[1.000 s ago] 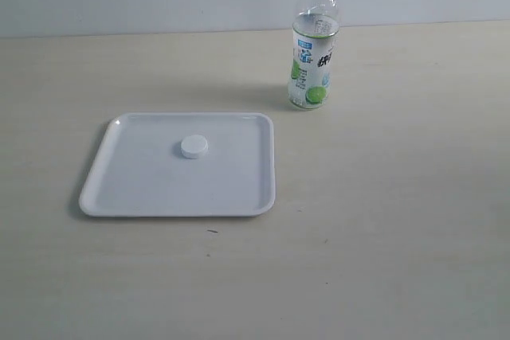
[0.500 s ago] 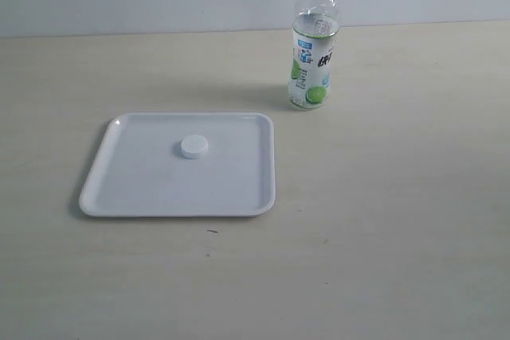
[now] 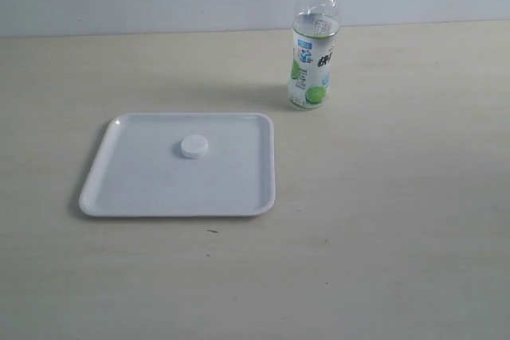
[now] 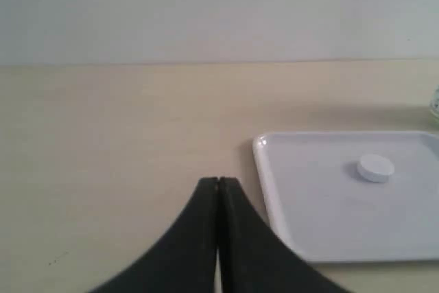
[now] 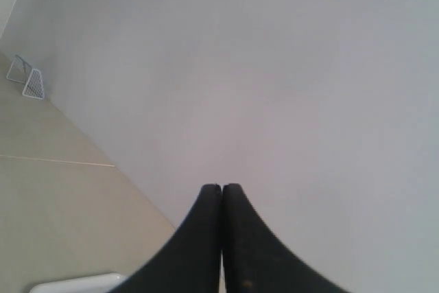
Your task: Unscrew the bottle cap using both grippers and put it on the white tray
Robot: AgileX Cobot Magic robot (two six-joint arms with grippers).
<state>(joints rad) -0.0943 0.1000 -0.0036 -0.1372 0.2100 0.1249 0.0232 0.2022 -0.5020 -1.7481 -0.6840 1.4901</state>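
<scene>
The bottle cap [image 3: 194, 146] lay flat on the white tray [image 3: 239, 197], a little above the tray's middle and left of centre in the exterior view. The bottle [image 3: 313, 53] stood upright with its neck open in the upper right of that view, close to the tray. Neither arm showed in the exterior view. The left gripper [image 4: 218, 183] had its jaws pressed together on nothing, looking across the table [image 3: 398, 236] toward the tray's near corner. The right gripper [image 5: 221, 187] was likewise pressed together and empty, pointed mostly at a pale wall [image 5: 274, 66]. The task looked finished, so the remaining risks were small and would come from any further arm travel. An arm sweeping low over the upper right of the table could clip the open bottle, and since it seemed to hold some clear liquid, a knock might tip it and spill. The left arm sat nearest the tray, so a forward drift could nudge the rim and send the light cap sliding off.
</scene>
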